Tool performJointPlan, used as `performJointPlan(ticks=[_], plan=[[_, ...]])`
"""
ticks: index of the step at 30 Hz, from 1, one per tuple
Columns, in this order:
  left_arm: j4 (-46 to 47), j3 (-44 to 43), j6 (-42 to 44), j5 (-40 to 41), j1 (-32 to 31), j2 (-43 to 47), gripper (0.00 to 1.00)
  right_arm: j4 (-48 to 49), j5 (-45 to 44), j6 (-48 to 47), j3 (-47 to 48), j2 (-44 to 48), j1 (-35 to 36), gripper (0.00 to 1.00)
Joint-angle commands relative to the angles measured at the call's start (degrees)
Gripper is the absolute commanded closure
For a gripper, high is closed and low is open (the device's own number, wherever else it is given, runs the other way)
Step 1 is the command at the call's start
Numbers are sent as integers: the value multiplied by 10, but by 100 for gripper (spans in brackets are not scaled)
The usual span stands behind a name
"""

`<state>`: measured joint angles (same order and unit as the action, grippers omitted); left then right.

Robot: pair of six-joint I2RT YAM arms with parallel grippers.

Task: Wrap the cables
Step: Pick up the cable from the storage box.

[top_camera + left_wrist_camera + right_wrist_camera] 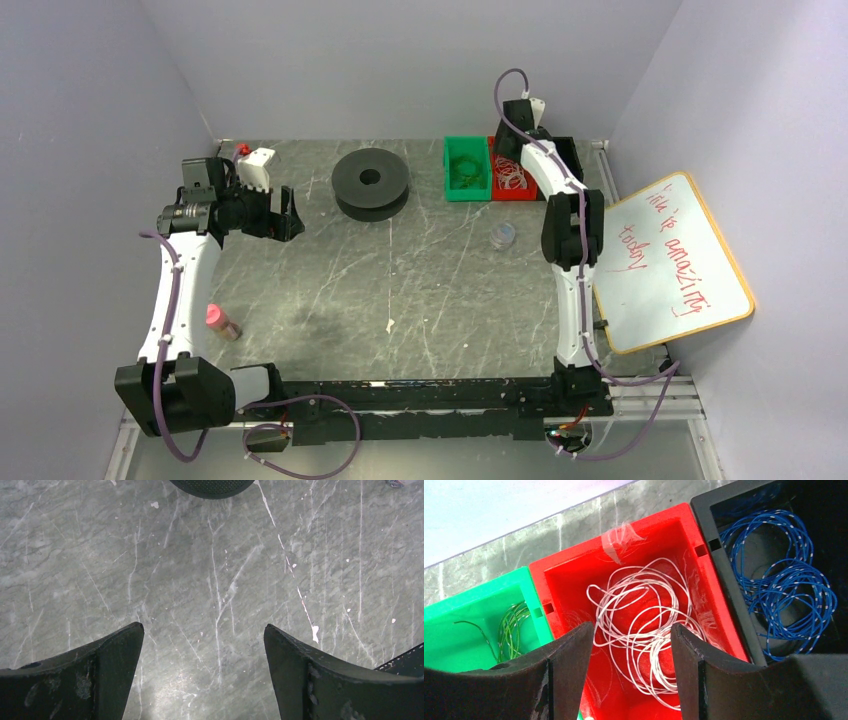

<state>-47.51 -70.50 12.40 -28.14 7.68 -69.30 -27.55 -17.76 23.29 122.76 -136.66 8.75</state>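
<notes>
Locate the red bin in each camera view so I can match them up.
Top external: red bin at the far edge, right of centre.
Left wrist: not in view.
Right wrist: red bin mid-frame, white cable inside.
Shared landmark: green bin adjoining its left side.

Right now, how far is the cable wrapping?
Done: nothing; the black spool looks bare. In hand: right tool hangs open over the white cables in the red bin; left tool is open, empty. Left: grasping and wrapping all cables.
</notes>
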Motion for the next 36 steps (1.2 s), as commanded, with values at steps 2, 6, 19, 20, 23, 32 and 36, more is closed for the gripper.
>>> performJointPlan(ticks=[2, 6, 19, 20, 23, 32, 36], plan=[[14, -2, 8, -3, 1, -1, 5, -5, -13, 13, 47, -7, 5, 39], [14, -3, 8, -4, 0, -3, 5, -7, -12, 13, 56, -18, 6, 39], [14, -2, 9, -4, 0, -4, 5, -15, -6, 13, 66, -36, 5, 51], [14, -2, 8, -4, 1, -4, 5, -15, -7, 12, 65, -37, 5, 51], [14, -2, 8, -5, 1, -4, 5, -14, -6, 12, 65, -38, 5, 53], [14, -2, 7, -5, 1, -3, 5, -12, -13, 7, 58, -27, 5, 78], [15, -1, 8, -6, 1, -2, 5, -1, -22, -6, 40, 1, 4, 90]])
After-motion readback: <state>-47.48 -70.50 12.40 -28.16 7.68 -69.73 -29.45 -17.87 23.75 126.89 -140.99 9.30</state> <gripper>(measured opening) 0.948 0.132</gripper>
